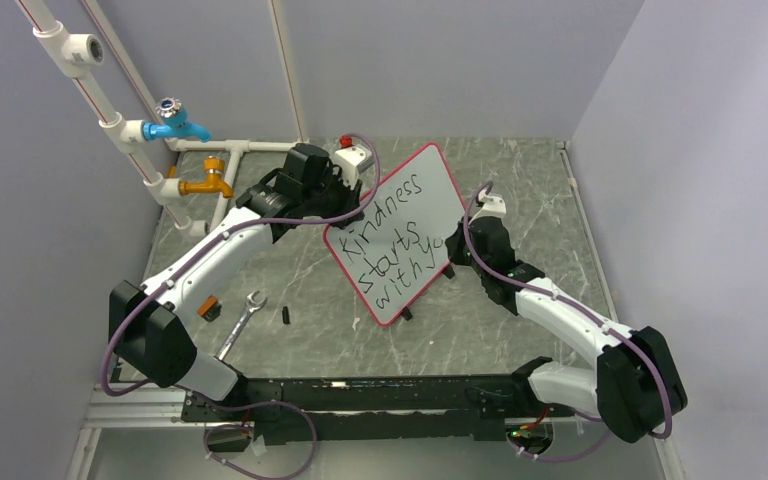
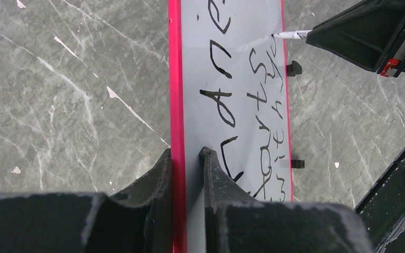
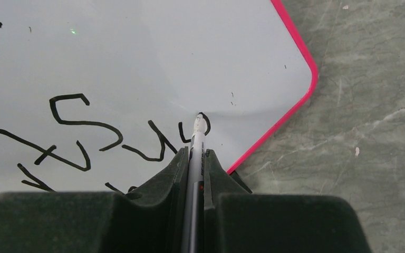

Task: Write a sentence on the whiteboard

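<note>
— Whiteboard (image 1: pixel 400 215), item one: location and handling?
— Mid-table (image 1: pixel 290 270), tilted up between both arms, lower edge down by the tabletop. Judged light, thin and stiff, though liable to give under pen pressure. Its glossy face looks slippery, so the red rim is the place to grip.
— Claws?
— Left gripper (image 2: pixel 187 155): narrow, pinching that rim. Right gripper (image 3: pixel 196 154): narrow, clamped on the marker (image 3: pixel 198 132), whose tip touches the board.
— Views?
— Only the overhead shows the sentence (image 1: pixel 390 245) whole, reading as far as "yo". Left wrist: rim pinch, edge-on. Right wrist: tip on the "o", near a corner.
</note>
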`<state>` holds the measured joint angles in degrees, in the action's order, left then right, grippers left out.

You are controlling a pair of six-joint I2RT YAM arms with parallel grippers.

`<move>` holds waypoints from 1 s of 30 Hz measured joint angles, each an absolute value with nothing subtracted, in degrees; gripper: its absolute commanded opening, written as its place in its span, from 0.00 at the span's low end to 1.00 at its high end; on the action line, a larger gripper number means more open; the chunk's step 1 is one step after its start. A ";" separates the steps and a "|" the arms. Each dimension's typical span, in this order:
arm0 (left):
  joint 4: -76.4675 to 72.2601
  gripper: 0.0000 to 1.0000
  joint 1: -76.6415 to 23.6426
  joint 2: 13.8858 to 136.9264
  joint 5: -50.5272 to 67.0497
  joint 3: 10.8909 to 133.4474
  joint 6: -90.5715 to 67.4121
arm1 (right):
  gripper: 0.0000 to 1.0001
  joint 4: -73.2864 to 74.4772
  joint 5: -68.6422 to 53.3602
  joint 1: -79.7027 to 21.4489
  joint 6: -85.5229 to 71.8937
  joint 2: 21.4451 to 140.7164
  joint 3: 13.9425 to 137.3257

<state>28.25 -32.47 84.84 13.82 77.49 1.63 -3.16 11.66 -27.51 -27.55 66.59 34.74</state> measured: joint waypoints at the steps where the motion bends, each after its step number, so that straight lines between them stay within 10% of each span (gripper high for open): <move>1: 28.25 0.00 -32.49 84.84 13.82 77.49 1.63 | 0.00 -3.18 11.46 -27.51 -27.57 66.59 34.89; 30: 28.10 0.00 -32.69 84.82 13.58 77.49 1.45 | 0.00 1.30 9.87 -27.73 -27.51 56.55 35.11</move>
<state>28.10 -32.69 84.82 13.58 77.49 1.45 1.30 9.87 -27.73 -27.51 56.55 35.11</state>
